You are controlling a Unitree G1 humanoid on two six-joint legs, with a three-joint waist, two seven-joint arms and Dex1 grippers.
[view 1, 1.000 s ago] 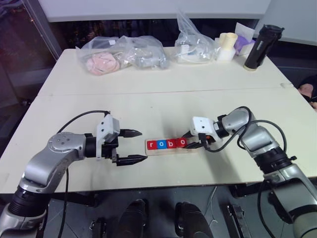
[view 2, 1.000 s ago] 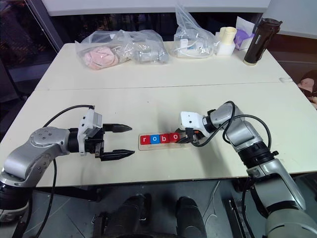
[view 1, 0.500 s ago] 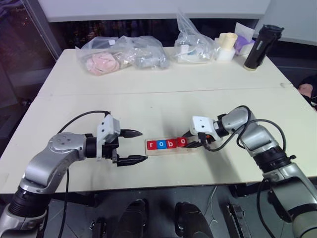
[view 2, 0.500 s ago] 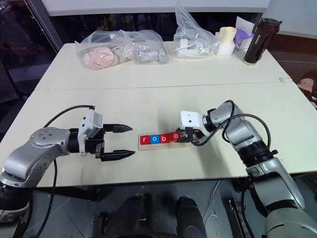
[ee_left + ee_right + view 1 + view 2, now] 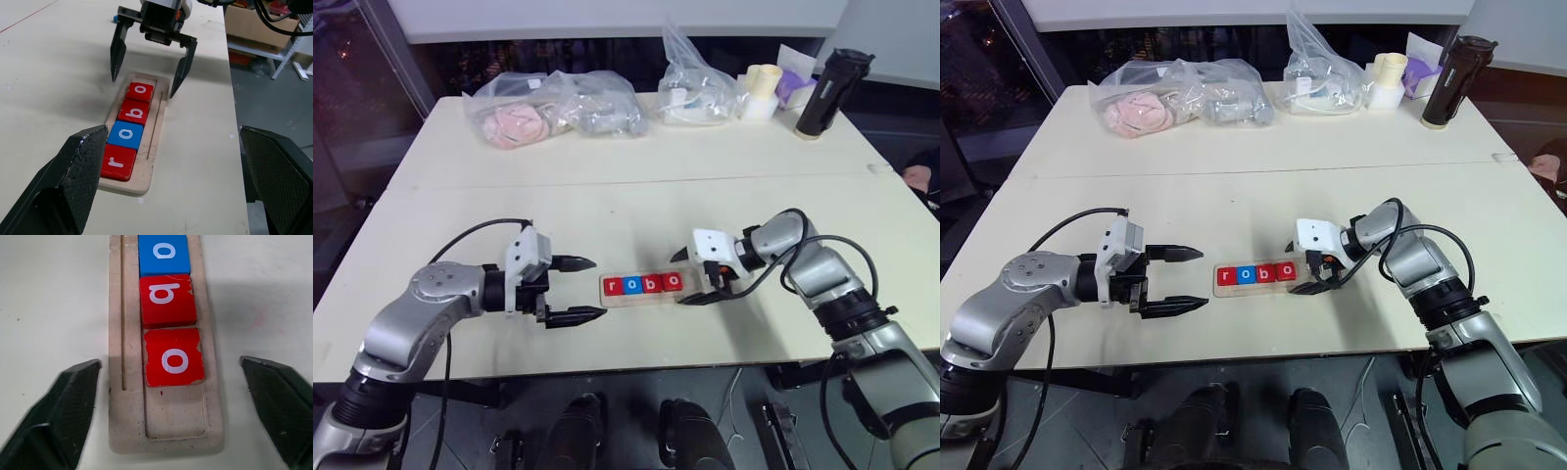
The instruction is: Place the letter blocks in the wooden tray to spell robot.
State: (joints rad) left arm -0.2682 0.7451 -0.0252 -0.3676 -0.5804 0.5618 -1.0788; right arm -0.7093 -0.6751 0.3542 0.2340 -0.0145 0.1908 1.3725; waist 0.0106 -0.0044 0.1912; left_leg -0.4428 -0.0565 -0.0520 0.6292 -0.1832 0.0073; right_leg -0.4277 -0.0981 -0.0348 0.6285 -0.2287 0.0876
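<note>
Your right gripper (image 5: 149, 66) stands open, one finger on each side of the tray's (image 5: 120, 396) right end, holding nothing. In the tray lie four blocks in a row: red r (image 5: 117, 162), blue o (image 5: 126, 134), red b (image 5: 134, 111), red o (image 5: 172, 358), with the last slot bare. Your left gripper (image 5: 576, 289) hangs open just left of the tray.

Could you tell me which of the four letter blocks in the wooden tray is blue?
The first o block, second in the row between the red r block and red b block; all the others are red.
</note>
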